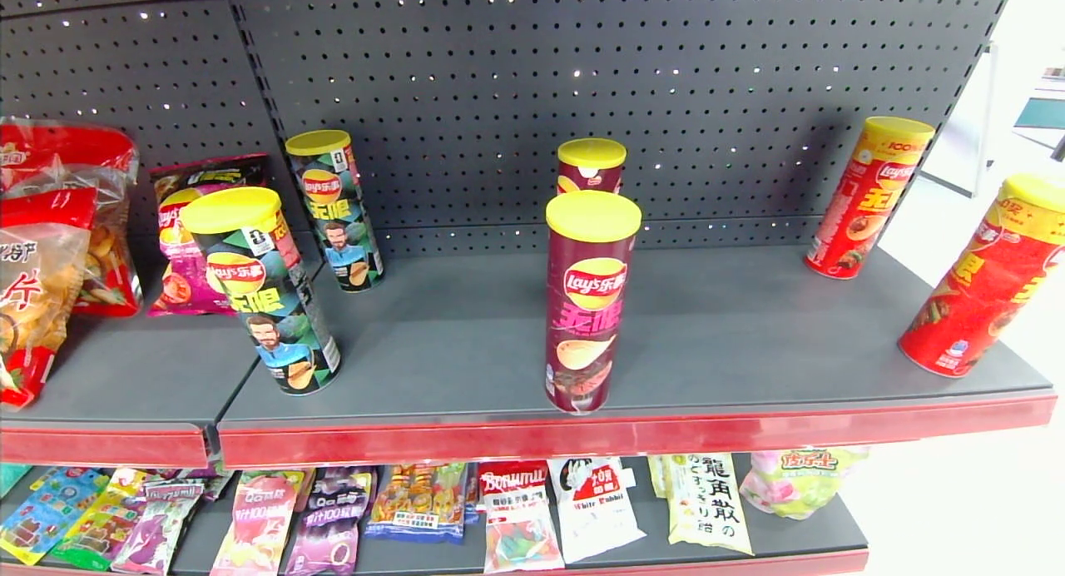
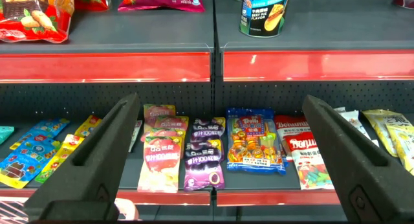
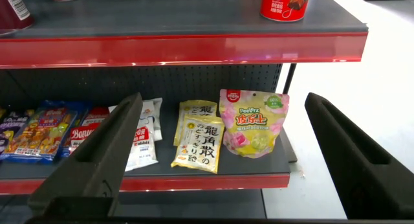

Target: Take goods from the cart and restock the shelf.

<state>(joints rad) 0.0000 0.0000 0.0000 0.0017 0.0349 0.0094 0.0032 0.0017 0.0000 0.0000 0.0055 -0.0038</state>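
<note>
Standing in three pairs on the upper shelf (image 1: 466, 343): six yellow-lidded chip cans, all upright.

- 2 dark cans w/ green-black labels and a printed figure: one near the front edge (image 1: 265, 297), one at the back (image 1: 334, 210).
- 2 maroon cans w/ a chip pictured on the label: front can (image 1: 586, 301) directly ahead of the rear can (image 1: 590, 166).
- 2 red cans at the shelf's right end: one near the back panel (image 1: 869, 197), one near the front corner (image 1: 982, 280).

Left of the cans sit a magenta chip bag (image 1: 187, 243) and red-and-clear snack bags (image 1: 50, 226).

L pincer (image 2: 220, 104) is spread wide w/ nothing between its fingers. It is level w/ the lower shelf (image 2: 259, 197), facing a pink candy bag (image 2: 160, 162), a purple bag (image 2: 204, 162) and a blue bag (image 2: 253, 140). The front dark can's base stands on the shelf above it, well apart.

R pincer (image 3: 223, 100) is likewise spread and holds nothing. It faces a white bag (image 3: 145, 143), 2 yellow packets (image 3: 200, 143) and a pink-green bag (image 3: 253, 123). A red can's base sits on the shelf above, well apart.
</note>
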